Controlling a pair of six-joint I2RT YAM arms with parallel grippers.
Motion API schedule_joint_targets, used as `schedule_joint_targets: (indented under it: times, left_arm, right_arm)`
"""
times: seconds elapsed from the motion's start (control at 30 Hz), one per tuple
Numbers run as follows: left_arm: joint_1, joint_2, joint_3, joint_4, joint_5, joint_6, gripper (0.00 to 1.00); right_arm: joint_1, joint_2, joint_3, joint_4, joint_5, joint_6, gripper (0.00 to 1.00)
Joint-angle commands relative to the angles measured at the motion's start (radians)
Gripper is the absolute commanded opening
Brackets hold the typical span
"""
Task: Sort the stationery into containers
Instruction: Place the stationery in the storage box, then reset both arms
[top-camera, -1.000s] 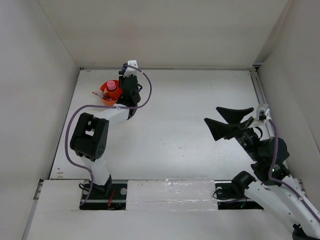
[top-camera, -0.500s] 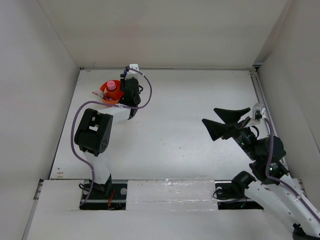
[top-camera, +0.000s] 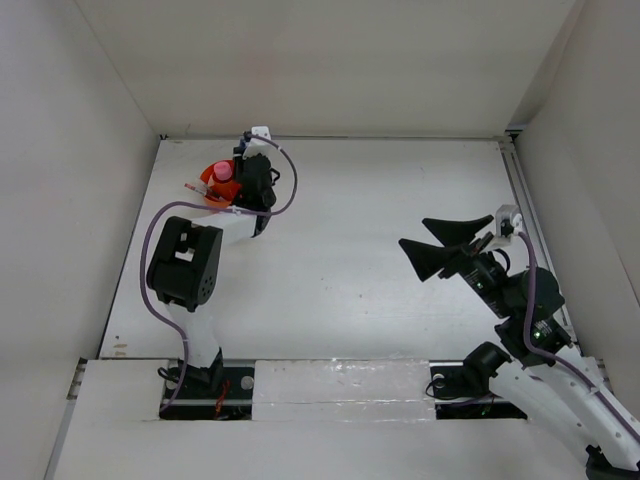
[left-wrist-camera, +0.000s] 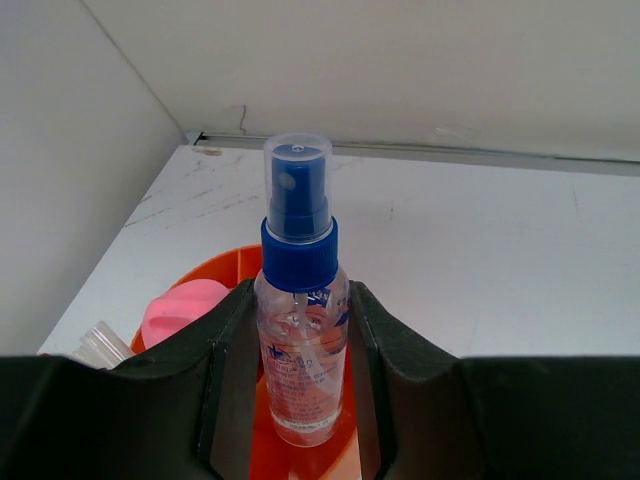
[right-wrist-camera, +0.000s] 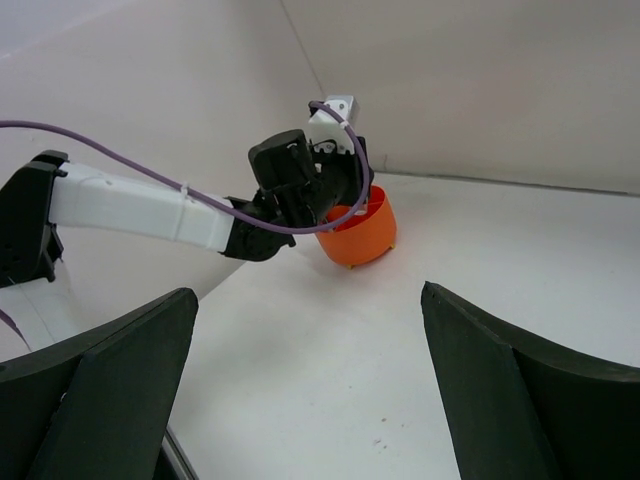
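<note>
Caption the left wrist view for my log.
Left gripper holds the clear blue-capped bottle upright at the orange tub, beside the pink-capped bottle.

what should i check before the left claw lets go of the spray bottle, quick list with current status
1. Spray bottle held in the left claw: ok, clamped on both sides.
2. Bottle upright: ok, blue cap on top.
3. Bottle base over the orange tub: ok, orange shows around it.
4. Base resting on the tub floor: cannot tell, hidden below the frame.
5. Gap to the pink-capped bottle: cannot tell, the claw blocks the view.
6. Right claw out of the way: ok, open and far from the tub.
</note>
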Motion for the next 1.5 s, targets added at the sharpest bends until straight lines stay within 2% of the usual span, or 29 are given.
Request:
schedule_joint_targets:
  times: [0.0, 0.43, 0.6, 0.8, 0.97, 1.13, 1.23, 1.47]
  left_arm:
    - [0.014, -0.019, 0.031, 0.072, -0.017, 0.005, 0.0]
    - [0.014, 0.01, 0.022, 0.072, -0.027, -0.004, 0.0]
    - [0.014, 0.019, 0.013, 0.081, -0.027, -0.015, 0.04]
    - [0.014, 0.019, -0.007, 0.09, -0.027, -0.015, 0.16]
    - [0.014, 0.001, -0.026, 0.101, -0.027, -0.015, 0.37]
    - [0.014, 0.0, -0.035, 0.11, -0.018, -0.015, 0.44]
    - [0.014, 0.0, -0.035, 0.119, -0.027, -0.015, 0.53]
    - [-0.032, -0.088, -0.035, 0.139, -0.017, 0.022, 0.55]
  right_arm:
    - [0.008, 0.002, 0.018, 0.026, -0.016, 0.007, 1.0]
    - [0.008, 0.011, 0.018, 0.026, -0.025, -0.002, 1.0]
    - [0.008, 0.002, 0.018, 0.026, -0.014, -0.002, 1.0]
    - [0.008, -0.016, 0.008, 0.026, -0.014, -0.002, 1.0]
    - [0.008, -0.016, 0.008, 0.026, -0.005, -0.002, 1.0]
    - [0.008, -0.016, -0.001, 0.026, 0.004, -0.002, 1.0]
    - [0.008, -0.016, -0.001, 0.026, 0.004, -0.002, 1.0]
    - [0.008, -0.016, -0.001, 0.026, 0.004, -0.002, 1.0]
